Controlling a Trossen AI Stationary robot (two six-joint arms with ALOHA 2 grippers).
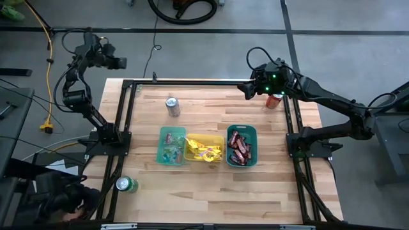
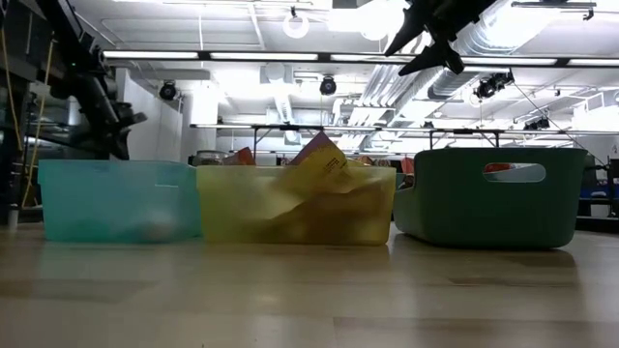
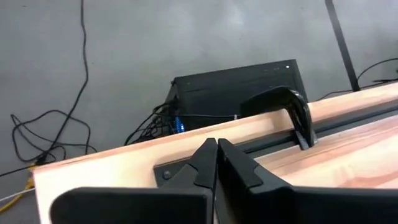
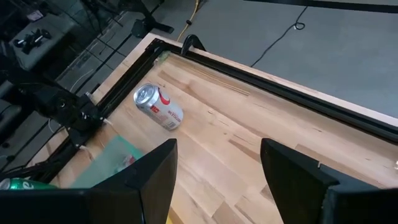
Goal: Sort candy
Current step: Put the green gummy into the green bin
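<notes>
1. Grey workshop floor with loose cables surrounds a pale wooden table [image 1: 211, 191] edged by a black frame.
2. Three bins sit in a row at mid-table, touching: a teal bin [image 1: 171, 145], a yellow bin [image 1: 204, 149] and a green bin [image 1: 241, 145].
3. All the candy [image 1: 239, 148] lies in the bins: dark brown-and-red bars in the green one, yellow packets in the yellow one, small mixed pieces in the teal one. No wrapper writing can be read.
4. A silver and red can [image 4: 159, 107] stands behind the bins; its label is illegible. A green can [image 1: 126, 184] stands at the left frame rail, a red can [image 1: 274, 99] beneath the right arm.
5. The left gripper [image 3: 216, 155] hangs beyond the table's far-left corner, fingers pressed together, empty.
6. The right gripper [image 4: 217, 165] hovers above the far-right area, fingers apart, holding nothing.
</notes>
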